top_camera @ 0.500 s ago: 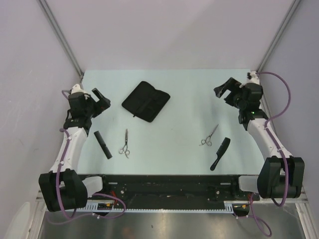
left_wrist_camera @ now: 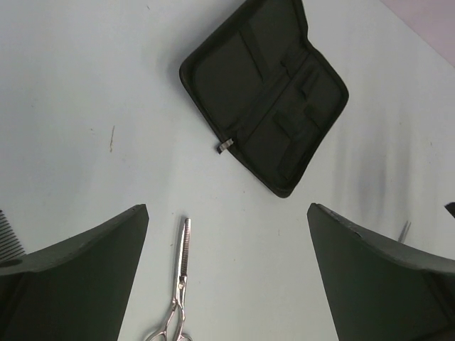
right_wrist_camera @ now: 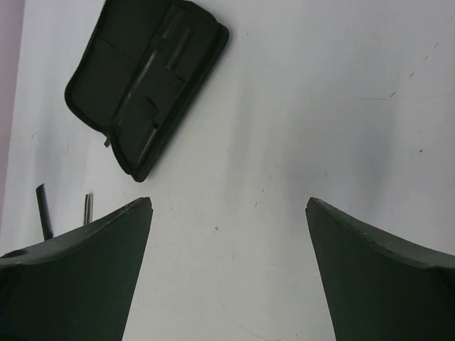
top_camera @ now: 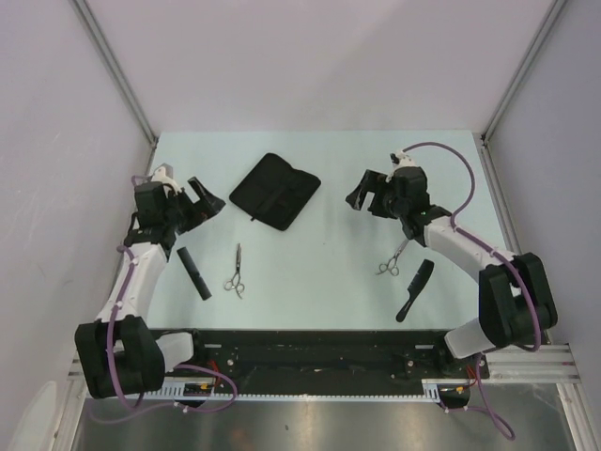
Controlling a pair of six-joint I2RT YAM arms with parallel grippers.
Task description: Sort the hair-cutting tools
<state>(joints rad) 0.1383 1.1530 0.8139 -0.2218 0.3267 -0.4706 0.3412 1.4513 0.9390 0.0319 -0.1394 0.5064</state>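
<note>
Left pincer (top_camera: pixel 207 194) and right pincer (top_camera: pixel 361 192) hang released, holding nothing. Thinning scissors (top_camera: pixel 234 272) and narrow comb (top_camera: pixel 194 272) lie near-left on the bench (top_camera: pixel 319 150), plain scissors (top_camera: pixel 394 256) and handled comb (top_camera: pixel 415 288) near-right. The open case (top_camera: pixel 275 191) holds none of them, so sorting looks unstarted.

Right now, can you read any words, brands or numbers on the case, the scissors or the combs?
No readable text anywhere.
The black case shows no print; its small silver tab is too small to tell.
The left scissors, right scissors, narrow comb and handled comb show no visible markings.
</note>
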